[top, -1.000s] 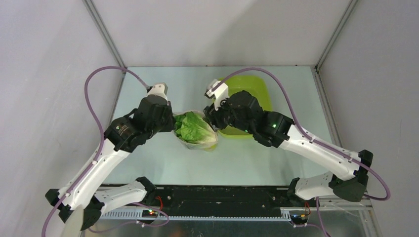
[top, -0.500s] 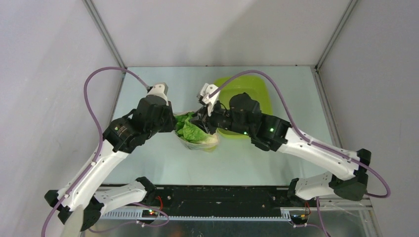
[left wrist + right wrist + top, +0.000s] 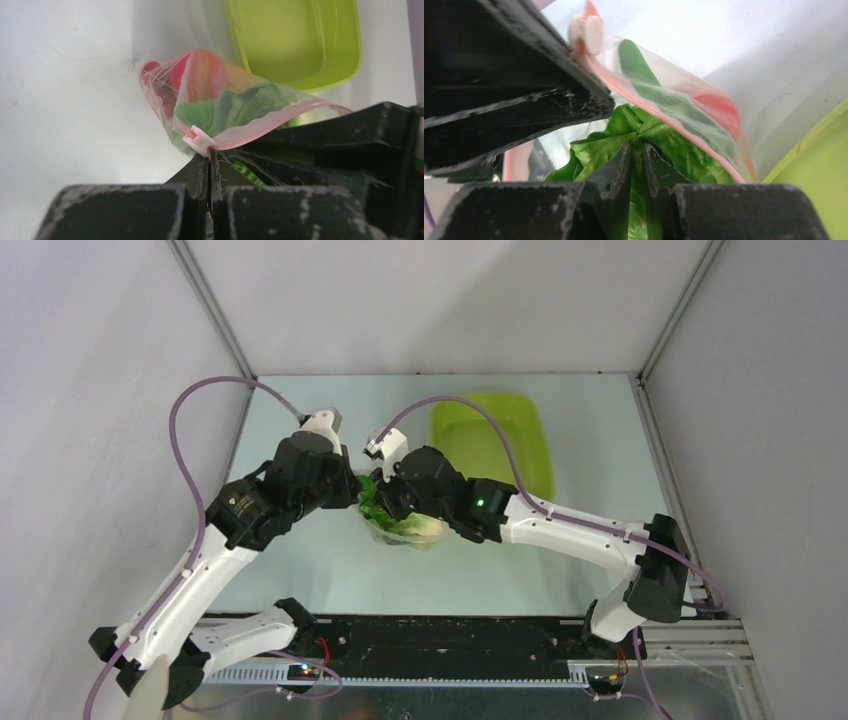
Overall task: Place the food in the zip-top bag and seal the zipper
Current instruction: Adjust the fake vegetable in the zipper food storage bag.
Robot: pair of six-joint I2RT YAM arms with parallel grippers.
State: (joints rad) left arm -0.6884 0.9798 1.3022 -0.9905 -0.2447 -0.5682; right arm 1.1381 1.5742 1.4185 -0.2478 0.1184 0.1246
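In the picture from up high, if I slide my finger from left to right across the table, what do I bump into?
The black left pincer → the clear floppy plastic zip-top bag stuffed with leafy green lettuce → the lime-green rectangular plastic tray.

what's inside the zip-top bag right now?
Through the clear zip-top bag you can see lettuce, a dark green cucumber and red pieces, likely tomatoes. Whatever lies beneath the lettuce is covered.

Food (image 3: pixel 235 107) in zip-top bag (image 3: pixel 165 95), tray (image 3: pixel 497 440) on table (image 3: pixel 300 570) behind-right of bag
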